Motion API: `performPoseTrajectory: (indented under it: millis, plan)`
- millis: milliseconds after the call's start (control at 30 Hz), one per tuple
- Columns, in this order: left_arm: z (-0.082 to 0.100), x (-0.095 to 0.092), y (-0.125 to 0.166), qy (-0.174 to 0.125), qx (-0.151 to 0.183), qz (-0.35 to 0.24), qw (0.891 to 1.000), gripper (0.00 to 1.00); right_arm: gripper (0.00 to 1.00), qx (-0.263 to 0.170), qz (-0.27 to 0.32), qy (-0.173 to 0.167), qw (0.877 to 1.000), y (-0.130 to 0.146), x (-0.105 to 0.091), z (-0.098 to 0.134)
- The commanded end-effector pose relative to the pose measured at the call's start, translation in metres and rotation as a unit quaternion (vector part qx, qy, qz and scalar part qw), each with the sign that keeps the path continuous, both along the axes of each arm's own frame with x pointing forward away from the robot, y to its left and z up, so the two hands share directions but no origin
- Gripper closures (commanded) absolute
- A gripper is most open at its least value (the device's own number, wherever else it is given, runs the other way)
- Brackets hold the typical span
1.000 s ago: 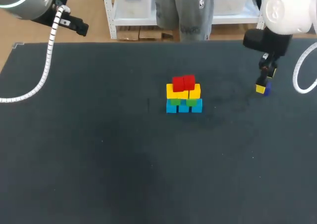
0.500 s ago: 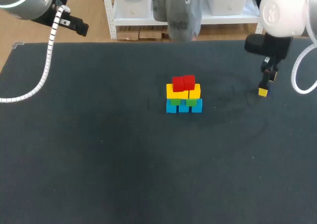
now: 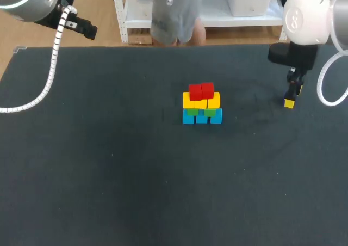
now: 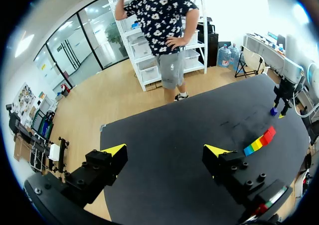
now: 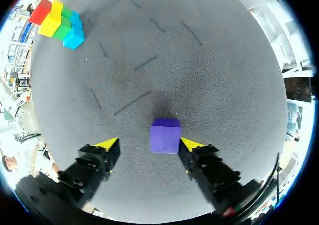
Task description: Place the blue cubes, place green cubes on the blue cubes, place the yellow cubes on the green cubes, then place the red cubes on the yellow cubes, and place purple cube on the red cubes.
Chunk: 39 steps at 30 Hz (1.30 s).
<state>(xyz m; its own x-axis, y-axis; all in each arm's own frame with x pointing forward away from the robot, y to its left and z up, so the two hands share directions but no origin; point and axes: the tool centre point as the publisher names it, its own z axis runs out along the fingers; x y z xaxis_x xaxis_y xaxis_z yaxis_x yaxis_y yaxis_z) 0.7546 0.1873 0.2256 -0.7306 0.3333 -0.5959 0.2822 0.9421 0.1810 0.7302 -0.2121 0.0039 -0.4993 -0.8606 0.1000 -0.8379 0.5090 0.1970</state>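
Right hand (image 5: pixel 148 144) spread wide astride purple cube (image 5: pixel 165 135) on dark worktop (image 5: pixel 199 60) (seemingly not touching), left hand (image 4: pixel 165 150) wide too, stacked cubes (image 3: pixel 201 104) mid-worktop

Overhead plus 2 wrists, sharing stack (image 3: pixel 202 103)

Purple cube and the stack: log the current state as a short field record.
stack: small blue cubes at the base, then green cubes, yellow cubes, red cubes on top
piece not yet placed: small purple cube, lying on the dark table, away from the stack
right gripper: open, fingers either side of the purple cube, one clearly apart from it
left gripper: open, nothing between its fingers
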Motion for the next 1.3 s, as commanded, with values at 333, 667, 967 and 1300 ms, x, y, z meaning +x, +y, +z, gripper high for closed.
performPoseTrajectory:
  millis: [333, 667, 967, 1300]
  plan:
    - [0.0, -0.001, 0.001, 0.0, 0.0, -0.001, 1.0, 0.0, 0.95, 0.0, 0.006, 0.005, 1.0, 0.003, 0.004, -0.005]
    - [0.0, -0.001, 0.001, 0.0, 0.0, -0.001, 1.0, 0.0, 1.0, -0.004, 0.021, -0.02, 1.0, 0.013, 0.005, 0.017]
    - [0.0, -0.001, 0.001, 0.0, 0.0, -0.001, 1.0, 0.0, 1.0, -0.019, 0.086, -0.053, 0.995, 0.045, 0.011, 0.062]
    - [0.0, -0.001, 0.001, 0.0, 0.0, -0.001, 1.0, 0.0, 1.0, -0.03, 0.153, -0.074, 0.985, 0.083, 0.013, 0.103]
